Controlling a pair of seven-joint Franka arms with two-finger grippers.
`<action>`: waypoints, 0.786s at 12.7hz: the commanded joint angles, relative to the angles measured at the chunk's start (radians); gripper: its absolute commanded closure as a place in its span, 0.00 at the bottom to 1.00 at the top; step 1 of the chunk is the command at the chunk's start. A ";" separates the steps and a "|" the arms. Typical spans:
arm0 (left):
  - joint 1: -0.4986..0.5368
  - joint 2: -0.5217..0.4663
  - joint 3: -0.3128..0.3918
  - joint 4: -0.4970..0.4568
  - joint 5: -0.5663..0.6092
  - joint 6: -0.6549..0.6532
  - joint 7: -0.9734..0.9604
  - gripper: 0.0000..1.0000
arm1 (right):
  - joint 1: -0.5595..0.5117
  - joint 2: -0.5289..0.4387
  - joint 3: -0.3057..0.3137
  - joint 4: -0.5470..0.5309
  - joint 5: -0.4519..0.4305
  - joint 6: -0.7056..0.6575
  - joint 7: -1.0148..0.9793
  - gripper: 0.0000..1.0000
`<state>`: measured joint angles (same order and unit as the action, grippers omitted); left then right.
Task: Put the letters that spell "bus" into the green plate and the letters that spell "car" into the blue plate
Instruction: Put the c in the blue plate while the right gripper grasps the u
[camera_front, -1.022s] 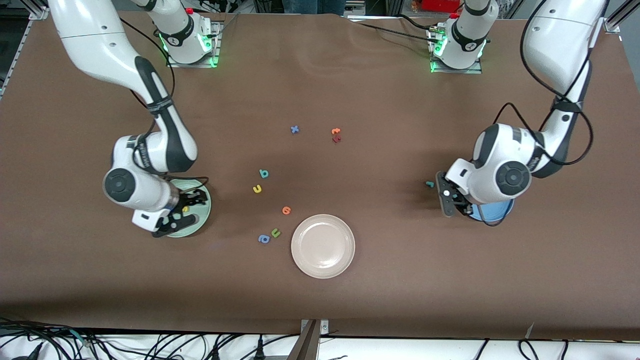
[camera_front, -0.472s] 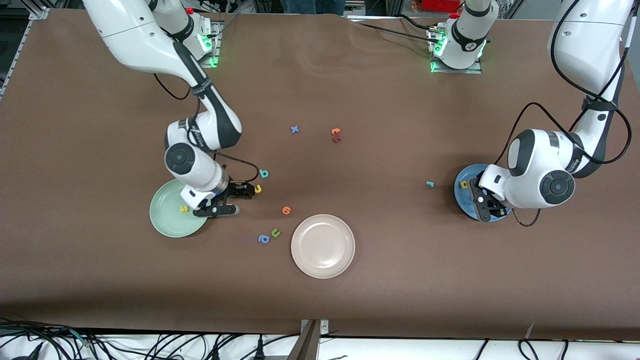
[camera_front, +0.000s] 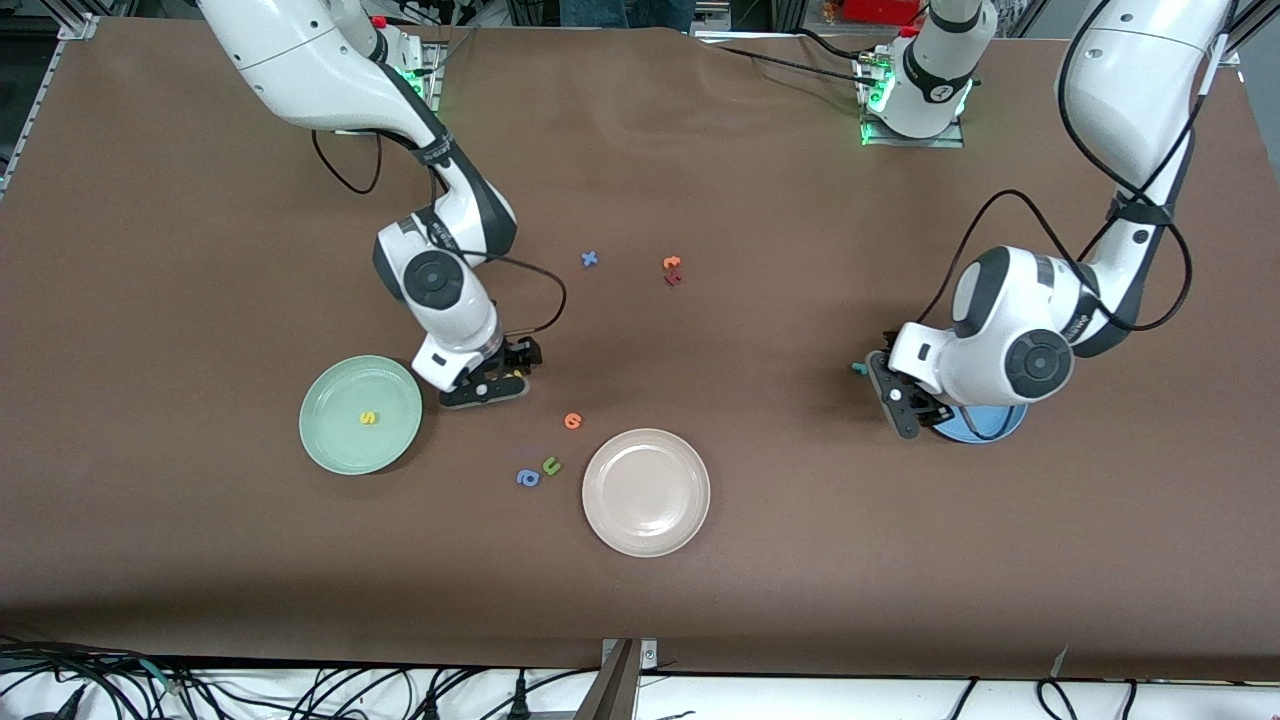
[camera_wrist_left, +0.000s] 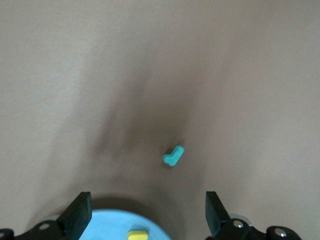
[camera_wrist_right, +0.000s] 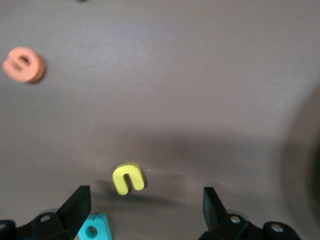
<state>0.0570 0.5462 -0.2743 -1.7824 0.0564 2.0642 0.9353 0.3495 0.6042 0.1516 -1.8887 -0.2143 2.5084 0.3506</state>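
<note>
Right gripper (camera_front: 505, 372) hangs wide open, empty, over the yellow u (camera_wrist_right: 128, 178) beside the green plate (camera_front: 330, 440), while the left gripper (camera_front: 903, 400), open too, hovers by the blue plate (camera_front: 985, 425).

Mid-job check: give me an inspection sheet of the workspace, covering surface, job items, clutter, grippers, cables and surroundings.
Surface: brown table, flat.
Job's things: yellow "s" in the green plate; yellow "u" and teal "b" on the table beside that plate; blue plate mostly hidden under the left arm, a yellow letter in it; teal "r" on the table beside it.
Clutter: beige plate; blue "x"; orange letters; green "u"; blue "a".
Grippers: right gripper open over the yellow "u"; left gripper open by the teal "r".
Cables: bundles along the table's near edge.
Surroundings: a person's legs behind the table's far edge.
</note>
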 joint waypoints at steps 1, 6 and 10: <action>-0.031 -0.008 0.000 -0.060 -0.012 0.054 -0.009 0.00 | -0.003 -0.035 0.002 -0.036 -0.040 0.010 -0.164 0.01; -0.040 -0.020 -0.003 -0.236 0.065 0.307 -0.013 0.00 | -0.003 -0.029 0.000 -0.058 -0.057 0.076 -0.202 0.24; -0.042 -0.031 -0.005 -0.249 0.166 0.315 -0.013 0.00 | -0.004 -0.026 0.000 -0.084 -0.057 0.112 -0.202 0.38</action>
<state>0.0151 0.5446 -0.2761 -2.0059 0.1766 2.3693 0.9282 0.3496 0.6040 0.1520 -1.9352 -0.2542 2.5961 0.1537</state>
